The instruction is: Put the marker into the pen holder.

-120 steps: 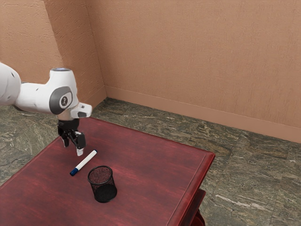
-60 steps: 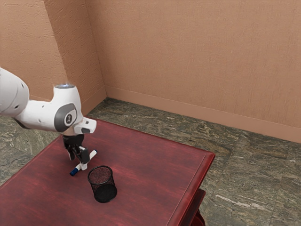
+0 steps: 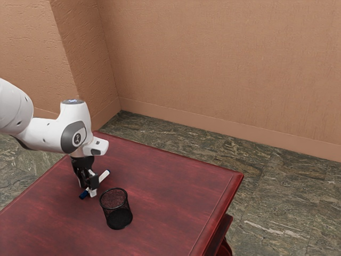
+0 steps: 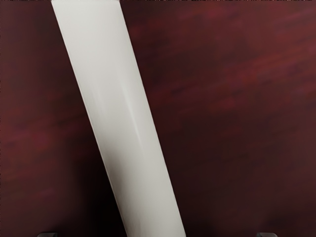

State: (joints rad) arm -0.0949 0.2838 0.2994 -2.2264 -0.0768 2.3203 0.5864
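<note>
Marker: white barrel (image 3: 105, 174) with a dark blue end (image 3: 83, 195), lying flat on the red table (image 3: 160, 186), its middle under my gripper (image 3: 88, 190).
Pincer state: apart; the wrist view gives one fingertip (image 4: 47, 234) to either side of the barrel, with a gap on both sides, so nothing is clamped.
Pen holder: black mesh cup (image 3: 116, 208), upright, near the marker and apart from it.
Step in hand: by my judgement, lining up for the grasp, just before closing.
Risk, closing: the barrel runs aslant between the fingers; if I shut them thus, one may touch first and roll or twist it.
Risk, height: should I close too high, the pads may catch only the round upper side and let it slip.
Risk, transfer: the nearer finger stands close to the cup; a low sideways move could tip it.
Risk, insertion: a marker carried level would probably lie across the rim; I must turn it end-down first.
Change from earlier frame: my hand is slightly lower, its fingers further down about the barrel; marker and cup appear unmoved.
</note>
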